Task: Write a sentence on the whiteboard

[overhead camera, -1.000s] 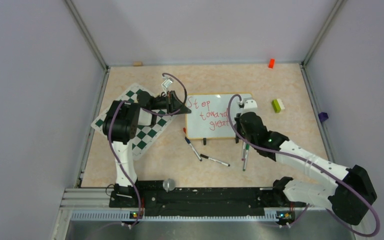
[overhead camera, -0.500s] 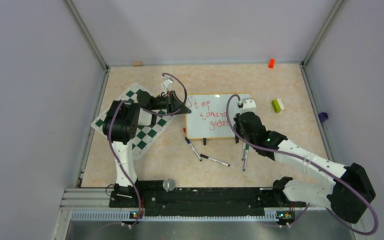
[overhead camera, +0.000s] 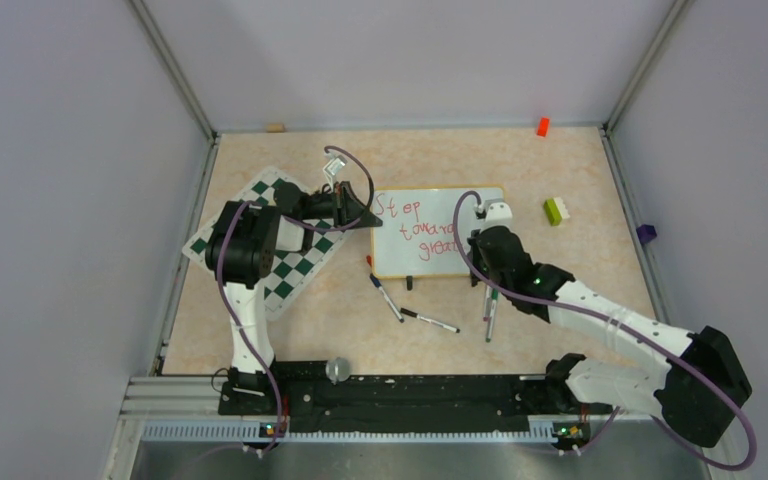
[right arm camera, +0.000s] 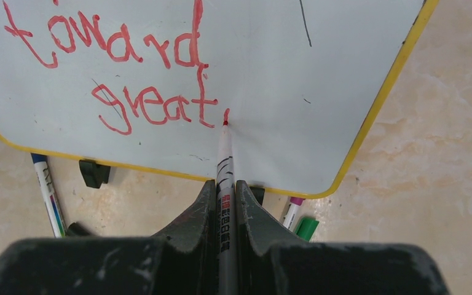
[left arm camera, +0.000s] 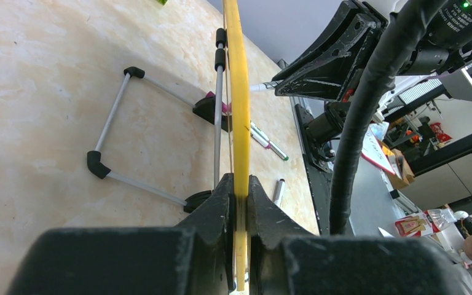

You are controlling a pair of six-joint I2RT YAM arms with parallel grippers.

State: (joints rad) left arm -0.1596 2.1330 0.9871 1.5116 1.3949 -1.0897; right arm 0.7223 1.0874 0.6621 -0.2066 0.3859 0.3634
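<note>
The right hand (right arm camera: 225, 185) pinches a red marker (right arm camera: 224, 144) touching the whiteboard (right arm camera: 283, 92) beside the sentence (right arm camera: 136, 109).

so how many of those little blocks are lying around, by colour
orange block: 1
green and white block: 1
purple block: 1
tan block: 1
total: 4

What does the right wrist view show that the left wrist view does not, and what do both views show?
Only the right wrist view: the sentence in red, "toward great" legible, and the marker in the right hand, tip at the whiteboard. Only the left wrist view: the left hand shut on the board's edge, and the wire stand behind it. Both: the yellow frame and loose pens on the table.
</note>
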